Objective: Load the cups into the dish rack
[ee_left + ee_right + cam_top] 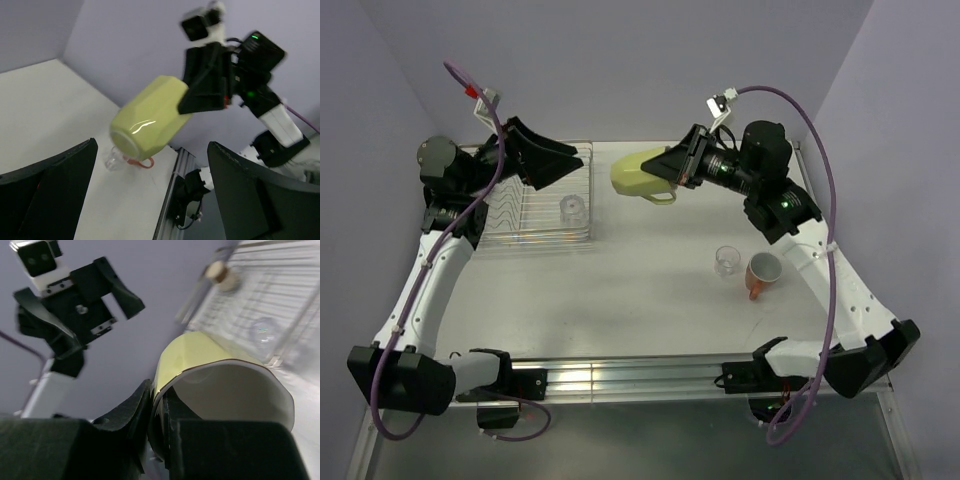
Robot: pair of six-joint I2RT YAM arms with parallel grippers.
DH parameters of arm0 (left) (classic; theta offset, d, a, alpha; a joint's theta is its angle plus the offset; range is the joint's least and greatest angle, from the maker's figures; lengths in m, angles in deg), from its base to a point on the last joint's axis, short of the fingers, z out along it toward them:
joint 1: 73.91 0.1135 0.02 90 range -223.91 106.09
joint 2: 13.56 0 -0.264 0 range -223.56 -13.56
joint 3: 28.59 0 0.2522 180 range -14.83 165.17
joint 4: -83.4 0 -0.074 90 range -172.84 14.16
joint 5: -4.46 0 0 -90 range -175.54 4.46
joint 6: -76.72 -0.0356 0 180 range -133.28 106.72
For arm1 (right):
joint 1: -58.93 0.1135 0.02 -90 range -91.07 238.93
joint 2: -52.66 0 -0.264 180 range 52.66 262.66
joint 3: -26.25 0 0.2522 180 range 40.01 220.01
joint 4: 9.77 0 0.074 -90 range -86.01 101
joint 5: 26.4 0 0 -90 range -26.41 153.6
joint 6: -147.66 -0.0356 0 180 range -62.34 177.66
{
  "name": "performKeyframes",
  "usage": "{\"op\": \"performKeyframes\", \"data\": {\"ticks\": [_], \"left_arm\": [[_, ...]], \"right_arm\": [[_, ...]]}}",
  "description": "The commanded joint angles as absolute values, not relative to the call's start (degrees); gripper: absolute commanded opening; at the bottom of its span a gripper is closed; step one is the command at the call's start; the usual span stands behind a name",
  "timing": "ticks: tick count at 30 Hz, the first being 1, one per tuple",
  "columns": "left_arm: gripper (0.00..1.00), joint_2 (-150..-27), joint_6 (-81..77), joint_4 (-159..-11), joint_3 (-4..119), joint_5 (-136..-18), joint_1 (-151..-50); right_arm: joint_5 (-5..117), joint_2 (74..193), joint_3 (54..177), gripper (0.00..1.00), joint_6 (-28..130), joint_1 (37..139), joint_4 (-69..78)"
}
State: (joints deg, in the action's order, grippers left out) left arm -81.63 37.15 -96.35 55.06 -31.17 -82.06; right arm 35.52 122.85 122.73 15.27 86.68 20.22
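Here the right gripper [670, 167] pinches the rim of the yellow-green mug [638, 176], held sideways in the air just right of the dish rack [520, 236]. The left gripper [552, 158] gapes wide above the rack. Risk: the thin rim-hold may pivot, probably dropping the mug onto the table [640, 290].

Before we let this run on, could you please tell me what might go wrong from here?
1. The right hand pinches the mug by its rim only, tipped sideways in mid-air; it could slip and drop.
2. The left hand hangs open over the rack, on the mug's likely path; they may collide.
3. A glass stands at the rack's right end; the mug could knock it.
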Motion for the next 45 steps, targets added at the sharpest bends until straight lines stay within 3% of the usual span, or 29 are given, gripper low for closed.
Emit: {"op": "performKeyframes", "data": {"ticks": [1, 7, 13, 26, 35, 45], "left_arm": [[0.99, -85.08, 43.05, -116.92, 58.82, -18.42, -82.70], [0.99, -88.96, 32.25, -106.24, 66.55, -17.60, -83.06], [0.99, -90.55, 34.00, -112.36, 68.05, -15.05, -85.60], [0.99, -91.87, 31.11, -109.47, 70.42, -16.54, -90.52], [0.99, -92.92, 15.75, -88.74, 76.39, -23.13, -95.79], [0.98, -94.15, 12.91, -85.91, 76.93, -28.76, -98.87]], "right_arm": [[18.35, 123.93, 126.41, 0.00, 0.38, 83.81, -0.72], [11.83, 126.22, 124.21, 0.00, -18.09, 80.73, -19.46], [11.04, 127.98, 124.21, 0.00, -23.99, 80.29, -26.40], [13.50, 127.54, 122.01, 0.00, -20.83, 80.38, -26.42], [15.69, 127.37, 121.92, 0.00, -17.93, 81.08, -23.88], [16.57, 128.68, 120.87, 0.00, -19.95, 82.14, -27.03]]}}
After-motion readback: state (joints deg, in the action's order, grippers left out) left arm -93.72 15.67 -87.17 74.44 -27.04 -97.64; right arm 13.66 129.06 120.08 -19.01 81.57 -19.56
